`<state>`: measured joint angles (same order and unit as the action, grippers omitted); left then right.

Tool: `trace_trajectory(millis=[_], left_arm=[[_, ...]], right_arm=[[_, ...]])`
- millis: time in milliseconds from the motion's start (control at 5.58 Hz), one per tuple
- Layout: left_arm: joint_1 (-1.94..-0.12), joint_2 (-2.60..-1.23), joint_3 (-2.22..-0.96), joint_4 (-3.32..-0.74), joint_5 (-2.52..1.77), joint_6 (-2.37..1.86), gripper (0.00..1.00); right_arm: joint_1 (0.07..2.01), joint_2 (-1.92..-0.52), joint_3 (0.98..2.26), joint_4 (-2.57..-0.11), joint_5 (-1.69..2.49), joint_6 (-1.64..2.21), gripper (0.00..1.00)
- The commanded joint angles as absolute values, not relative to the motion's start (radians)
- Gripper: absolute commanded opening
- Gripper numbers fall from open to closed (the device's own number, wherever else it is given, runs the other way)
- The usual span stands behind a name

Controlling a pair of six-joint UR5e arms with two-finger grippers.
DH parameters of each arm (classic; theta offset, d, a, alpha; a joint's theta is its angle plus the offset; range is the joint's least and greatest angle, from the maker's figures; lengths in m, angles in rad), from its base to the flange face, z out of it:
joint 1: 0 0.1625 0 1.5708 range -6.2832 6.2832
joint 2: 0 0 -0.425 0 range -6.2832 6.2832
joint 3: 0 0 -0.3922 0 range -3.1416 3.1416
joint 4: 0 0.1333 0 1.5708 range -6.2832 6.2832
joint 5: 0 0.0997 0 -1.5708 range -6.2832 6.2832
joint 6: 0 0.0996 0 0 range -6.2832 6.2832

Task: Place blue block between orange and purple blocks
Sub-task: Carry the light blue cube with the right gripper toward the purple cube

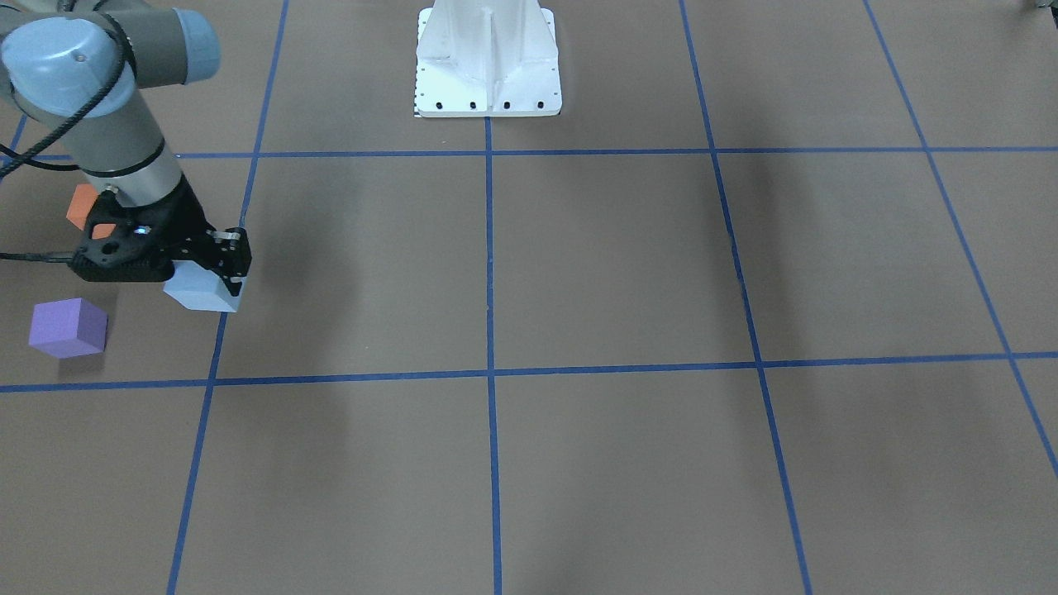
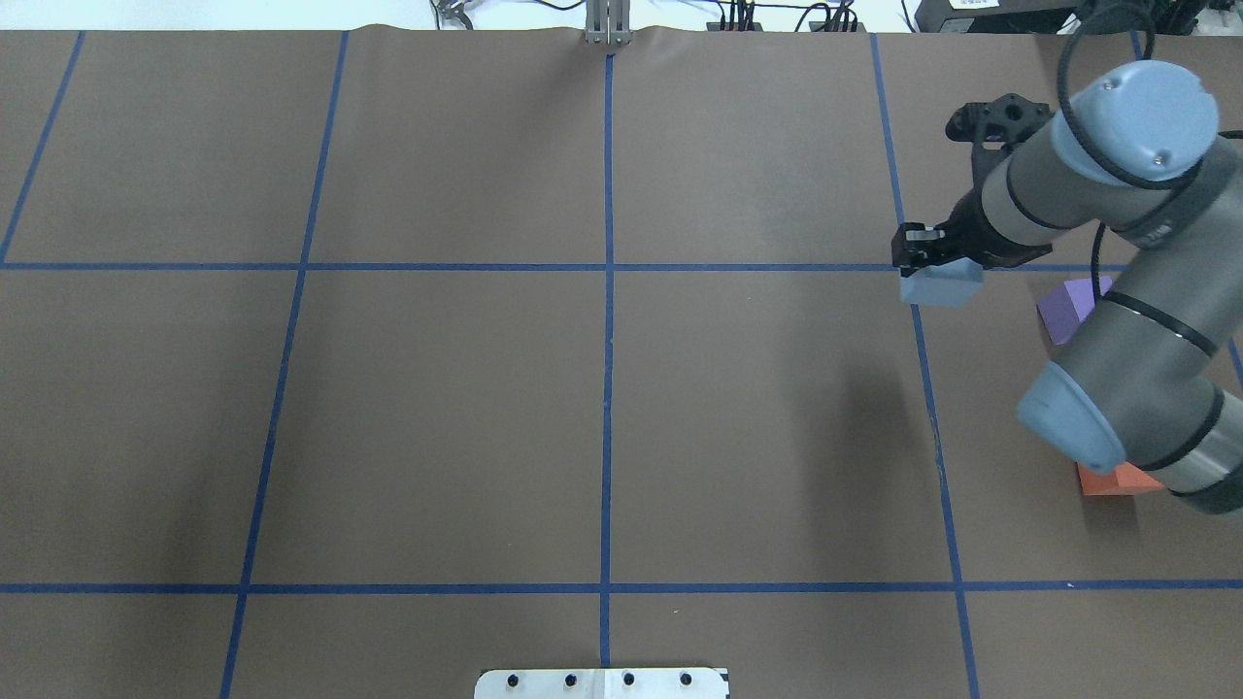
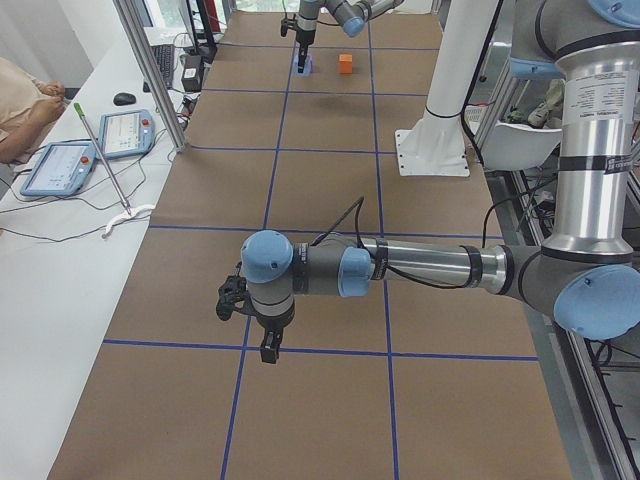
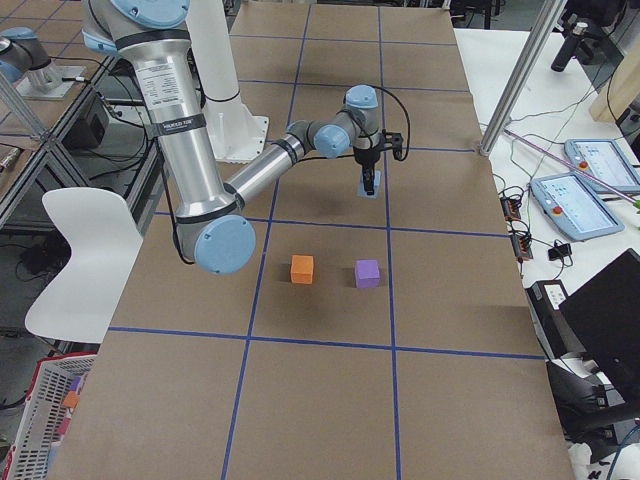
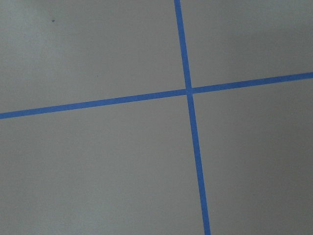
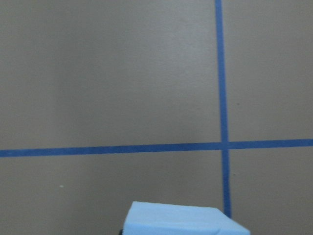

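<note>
On the taped brown bench (image 2: 437,408), I read the right jaws closed on the blue block (image 2: 940,282): grasp done, placement outstanding at 4 o'clock overhead, between the purple block (image 2: 1063,311) and orange block (image 2: 1107,482); I cannot tell the left jaws' state.

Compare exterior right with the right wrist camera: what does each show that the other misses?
Only exterior right: the orange block and purple block, apart with an empty gap between them, plus the right arm. Only the wrist view: nothing new, just a close-up of the blue block and its top edge. Both: the blue block, tape crossing and brown table.
</note>
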<state>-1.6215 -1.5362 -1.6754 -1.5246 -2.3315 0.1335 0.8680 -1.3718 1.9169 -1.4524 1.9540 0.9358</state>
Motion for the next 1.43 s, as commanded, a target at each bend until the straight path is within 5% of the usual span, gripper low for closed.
trace_trajectory(millis=[0,896,1255], left_arm=[[-1.621,-1.536,-1.677,-1.525,-2.332,0.129,1.00],[-1.621,-1.534,-1.677,-1.525,-2.332,0.129,1.00],[-1.621,-1.536,-1.677,-1.525,-2.332,0.129,1.00]], right_arm=[[0.938,-1.616,1.916,-1.243,1.992,0.846,0.00],[0.940,-1.746,1.787,-0.999,2.048,0.903,0.04],[0.898,-1.695,1.726,-1.000,1.996,0.904,0.38]])
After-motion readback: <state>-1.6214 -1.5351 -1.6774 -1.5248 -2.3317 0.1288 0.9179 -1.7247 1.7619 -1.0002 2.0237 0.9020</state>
